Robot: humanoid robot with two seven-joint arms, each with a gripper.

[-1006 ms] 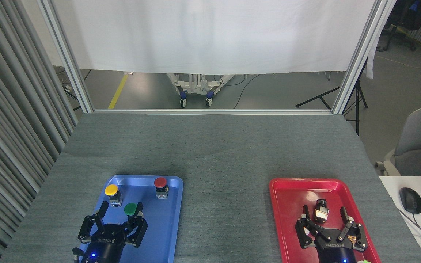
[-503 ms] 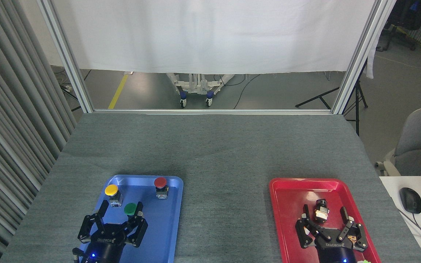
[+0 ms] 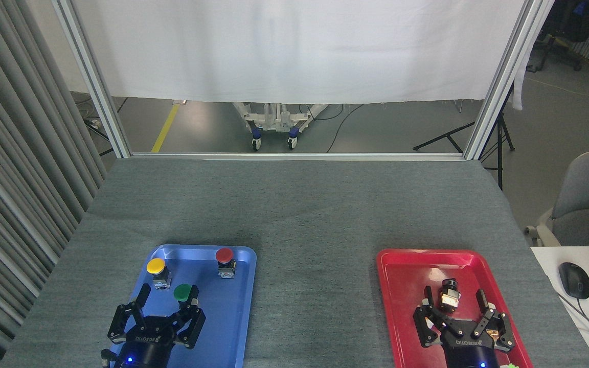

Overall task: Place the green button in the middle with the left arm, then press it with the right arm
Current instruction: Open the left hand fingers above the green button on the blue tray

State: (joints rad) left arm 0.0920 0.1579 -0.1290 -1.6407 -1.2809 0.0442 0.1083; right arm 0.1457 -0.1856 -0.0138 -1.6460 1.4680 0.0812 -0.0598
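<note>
Left tool (image 3: 167, 298) hangs spread wide over the blue tray (image 3: 243, 286), gripping nothing; the green button (image 3: 182, 292) sits below its right fingertip, seemingly untouched, ready for a pinch. Right tool (image 3: 454, 296) waits released over the red tray (image 3: 402, 296), held higher than a small black-and-brass part (image 3: 448, 297).

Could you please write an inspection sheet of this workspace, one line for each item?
Surface: grey felt tabletop, middle bare.
Job's things: green button stands in the blue tray, below the left gripper's right finger; contact unclear.
Clutter: yellow button and red button in the blue tray; a small black-and-metal part in the red tray.
Grippers: both open; right gripper is held higher than the small part.
Cables: on the floor behind the table; a mouse lead on the side desk.
Surroundings: white curtain, metal frame, grey chair.
</note>
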